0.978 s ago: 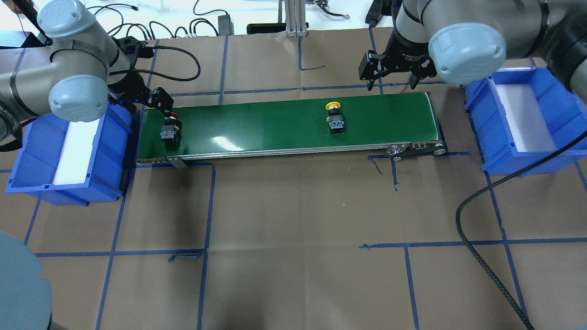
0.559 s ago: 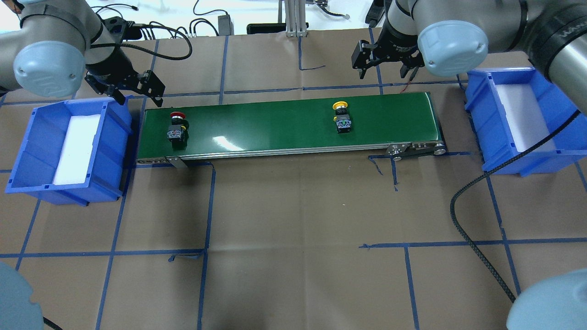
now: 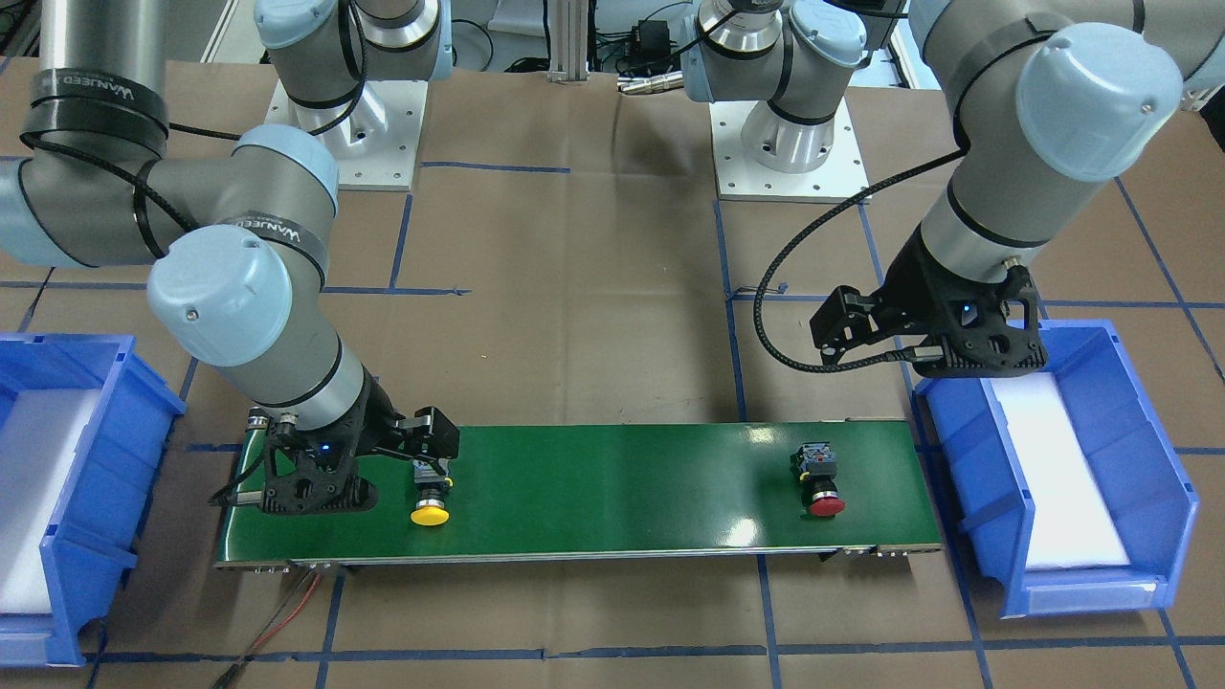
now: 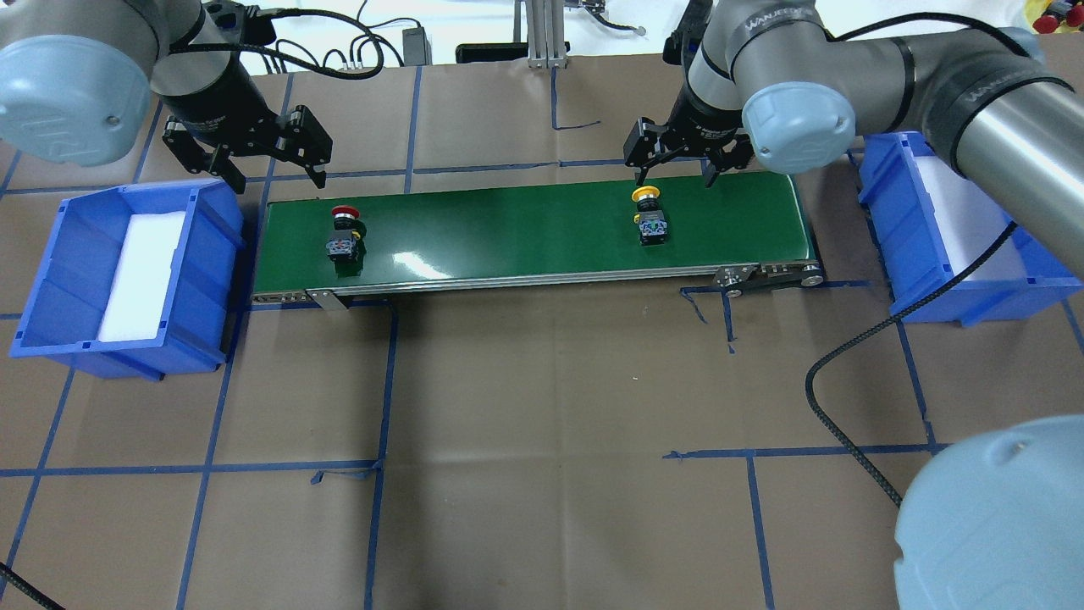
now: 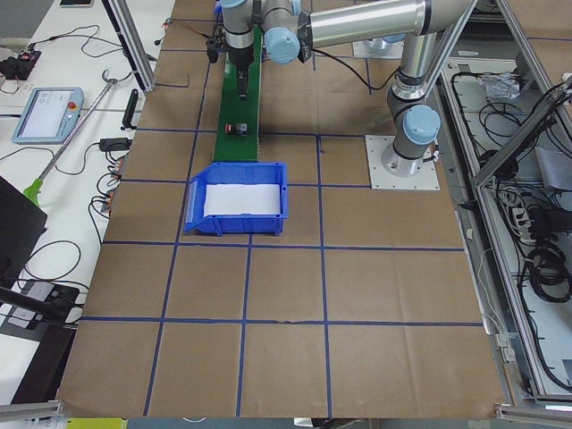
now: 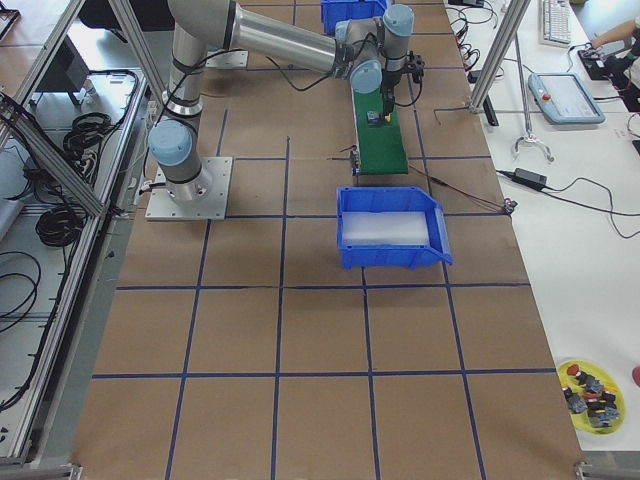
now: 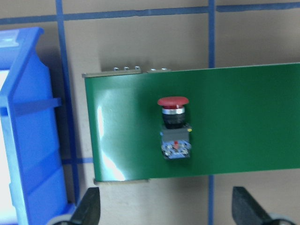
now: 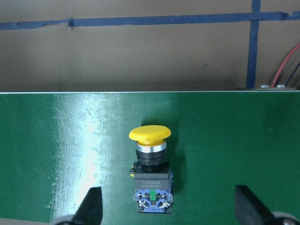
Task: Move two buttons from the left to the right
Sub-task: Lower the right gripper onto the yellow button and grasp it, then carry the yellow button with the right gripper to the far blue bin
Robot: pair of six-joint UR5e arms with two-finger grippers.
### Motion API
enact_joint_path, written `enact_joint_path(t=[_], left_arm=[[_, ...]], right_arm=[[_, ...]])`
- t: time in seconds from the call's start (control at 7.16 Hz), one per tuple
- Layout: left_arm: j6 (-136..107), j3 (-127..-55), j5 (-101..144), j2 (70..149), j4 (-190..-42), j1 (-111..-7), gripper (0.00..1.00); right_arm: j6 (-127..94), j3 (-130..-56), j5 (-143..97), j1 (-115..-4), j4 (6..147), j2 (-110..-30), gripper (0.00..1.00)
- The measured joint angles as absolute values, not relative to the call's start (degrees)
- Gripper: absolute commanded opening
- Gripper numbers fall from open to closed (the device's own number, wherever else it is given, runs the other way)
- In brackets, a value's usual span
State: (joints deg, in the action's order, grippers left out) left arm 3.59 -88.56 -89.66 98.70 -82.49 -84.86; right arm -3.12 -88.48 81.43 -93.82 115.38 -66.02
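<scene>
While blocky, mushroom-capped red button (image 4: 343, 237) sits at left end of glossy green belt (image 4: 525, 229) and yellow button (image 4: 649, 222) toward its right, left pincer (image 4: 277, 180) and right pincer (image 4: 673, 175) hang wide apart, empty.

Two grey arms with blue-capped joints

We see the left arm (image 3: 986, 215) and right arm (image 3: 67, 220) as silver-grey tubes with pale blue round caps (image 3: 1091, 100), black bands (image 3: 96, 91) lettered in white capitals, ribbed black cables (image 3: 794, 258), an all-black left gripper (image 4: 278, 180) and right gripper (image 4: 673, 176), and square metal base plates (image 3: 847, 177) dotted with screws.
</scene>
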Motion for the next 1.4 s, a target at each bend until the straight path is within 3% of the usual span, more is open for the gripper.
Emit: enact_joint_path(t=[0.42,0.56,0.7,0.84,1.4], left_arm=[[1.6,-89.7,-90.0,96.0,-85.5,-85.3,1.0],[1.3,-89.6,-90.1,95.8,-85.6,-85.6,1.0],[1.2,-89.2,-90.2,95.7,-85.7,-86.1,1.0],[1.1,-88.9,-90.3,95.7,-85.6,-86.4,1.0],[1.1,-89.0,-90.4,95.5,-85.1,-86.7,1.0]], right_arm=[[-2.9,-88.5,81.8,-93.9,116.7,-62.3,1.0],[-2.8,-88.4,82.1,-93.9,116.9,-61.5,0.79],[-2.7,-88.5,82.4,-93.8,117.0,-60.9,0.34],[-2.4,-88.7,82.6,-93.8,116.8,-60.7,0.08],[0.1,-88.5,91.3,-93.0,112.4,-62.7,0.04]])
